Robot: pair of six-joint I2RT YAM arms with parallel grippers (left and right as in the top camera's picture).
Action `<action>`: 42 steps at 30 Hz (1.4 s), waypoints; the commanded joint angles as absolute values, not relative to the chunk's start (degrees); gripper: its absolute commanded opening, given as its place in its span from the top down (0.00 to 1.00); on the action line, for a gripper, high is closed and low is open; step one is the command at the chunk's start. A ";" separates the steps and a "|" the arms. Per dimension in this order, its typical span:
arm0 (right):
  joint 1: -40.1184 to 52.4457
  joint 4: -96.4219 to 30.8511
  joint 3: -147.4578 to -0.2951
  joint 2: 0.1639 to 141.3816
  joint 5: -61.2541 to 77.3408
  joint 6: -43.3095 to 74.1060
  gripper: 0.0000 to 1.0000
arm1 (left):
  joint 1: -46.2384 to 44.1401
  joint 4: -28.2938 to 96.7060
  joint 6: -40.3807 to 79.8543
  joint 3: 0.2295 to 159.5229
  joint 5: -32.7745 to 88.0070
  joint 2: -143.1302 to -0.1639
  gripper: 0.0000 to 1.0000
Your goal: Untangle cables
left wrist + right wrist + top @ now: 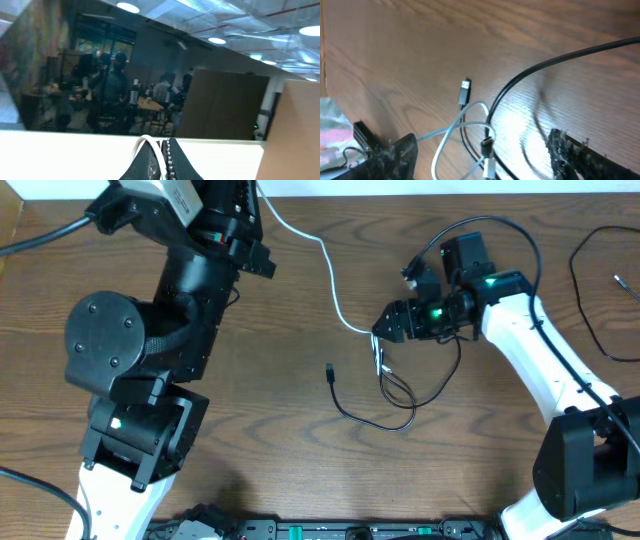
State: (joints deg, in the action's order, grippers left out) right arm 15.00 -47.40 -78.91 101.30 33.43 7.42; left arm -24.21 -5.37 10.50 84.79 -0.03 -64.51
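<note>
While my right claw (381,330) hangs low over the table (270,440), fingers spread wide and gripping nothing, the white cable (330,275) and black cable (365,418) cross in a small loop right between them. White cable runs from there up to my left claw (161,156) at the far edge, which is nearly closed and pinching it. Black cable lies on the wood, its plug (329,370) just left of the tangle. The black cable's other stretch curves out of the tangle. Another thin black lead (592,330) sits well apart on the right.
</note>
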 commanded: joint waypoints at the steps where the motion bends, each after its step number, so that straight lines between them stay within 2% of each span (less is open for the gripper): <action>1: 15.77 -47.94 -78.89 101.30 33.61 6.59 0.28 | -24.12 -4.75 9.93 85.43 -4.89 -64.47 0.93; 9: 17.89 -54.04 -78.89 101.30 29.15 5.91 0.29 | -24.12 -3.53 9.93 85.43 -5.21 -64.73 0.92; 14: 21.56 -52.12 -78.89 101.38 28.16 5.93 0.28 | -24.14 -3.55 9.96 85.43 -5.21 -64.73 0.93; 17: 24.51 -51.42 -78.61 101.60 16.80 11.81 0.32 | -24.12 -3.49 9.96 85.43 -5.23 -64.69 0.92; 20: 25.74 -49.47 -78.22 102.61 12.51 13.52 0.34 | -24.12 -3.53 9.96 85.43 -5.23 -64.66 0.93; 22: 25.61 -48.66 -77.95 103.72 8.60 16.53 0.41 | -24.12 -3.53 9.96 85.43 -5.23 -64.66 0.93; 23: 25.32 -48.84 -77.95 104.47 4.80 19.05 0.50 | -24.14 -3.51 9.96 85.43 -5.23 -64.66 0.93; 26: 23.86 -49.87 -77.91 105.69 -2.83 25.23 0.62 | -24.12 -3.51 9.93 85.43 -5.78 -64.64 0.93; 35: 14.41 -48.99 -77.82 108.75 -6.31 27.09 0.86 | -24.08 -3.53 8.84 85.43 -12.71 -64.16 0.93; 36: 13.19 -49.08 -77.82 109.01 -6.07 26.68 0.96 | -24.01 -3.51 8.40 85.43 -13.47 -64.12 0.93; 37: 12.34 -49.01 -77.82 109.01 -4.08 25.43 0.99 | -23.92 -3.46 7.92 85.43 -13.63 -64.07 0.93; 42: 9.08 -46.59 -78.00 107.50 17.76 10.85 0.99 | -22.59 -0.03 7.57 85.43 -13.58 -64.31 0.92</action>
State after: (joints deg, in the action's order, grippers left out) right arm 10.07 -47.22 -77.84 108.55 3.57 20.12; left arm -23.64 -1.74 8.88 84.79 -12.19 -64.71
